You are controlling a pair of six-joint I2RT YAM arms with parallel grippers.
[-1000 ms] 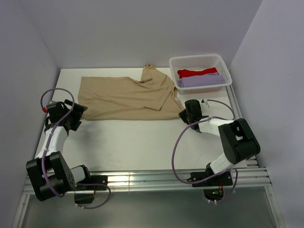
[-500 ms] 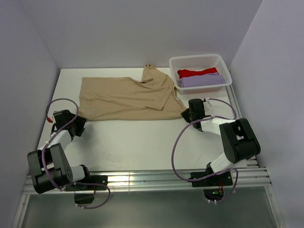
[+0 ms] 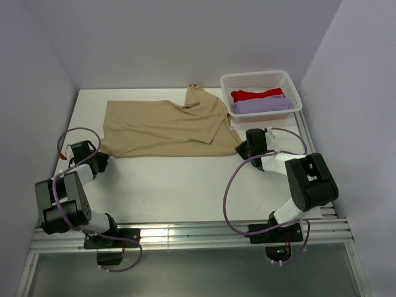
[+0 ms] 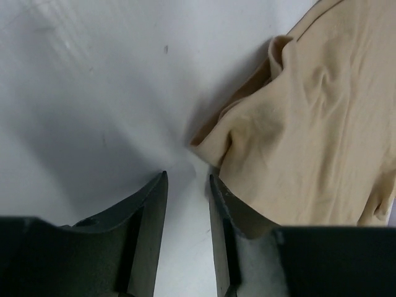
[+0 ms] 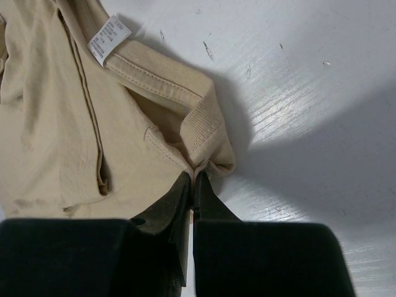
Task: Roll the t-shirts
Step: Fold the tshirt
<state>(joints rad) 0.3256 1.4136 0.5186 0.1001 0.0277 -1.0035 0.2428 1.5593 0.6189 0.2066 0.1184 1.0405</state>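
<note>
Tee (image 3: 164, 127), tan, lies spread flat on the surface (image 3: 173, 179) in the top view, toward 12 o'clock from the middle, with one sleeve pointing up at 1 o'clock. A red tee (image 3: 257, 94) and a lavender tee (image 3: 263, 106) sit folded in the basket (image 3: 260, 79) at 2 o'clock. The left claw (image 3: 99, 156) is low at the tan tee's 8 o'clock corner, and the right claw (image 3: 242, 148) is at its 4 o'clock corner.

From the left wrist, the left claw (image 4: 187, 176) stands partly spread, with bare surface between its fingers. The tee's (image 4: 309, 124) puckered corner lies at 1 o'clock from the tips, touching the right-hand finger but not yet between the two.

From the right wrist, the right claw (image 5: 192, 175) is pressed together on a ribbed fold of the tee (image 5: 55, 124), and the cloth gathers into its tips. The rest of the tee runs off toward 10 o'clock, the label (image 5: 109, 38) at 11 o'clock.

The cloth looks light, limp and easily creased. It should drag and bunch rather than slide as a sheet, so thin edges need a deep bite. The two near corners look like the right holds for starting an even roll toward 12 o'clock.
</note>
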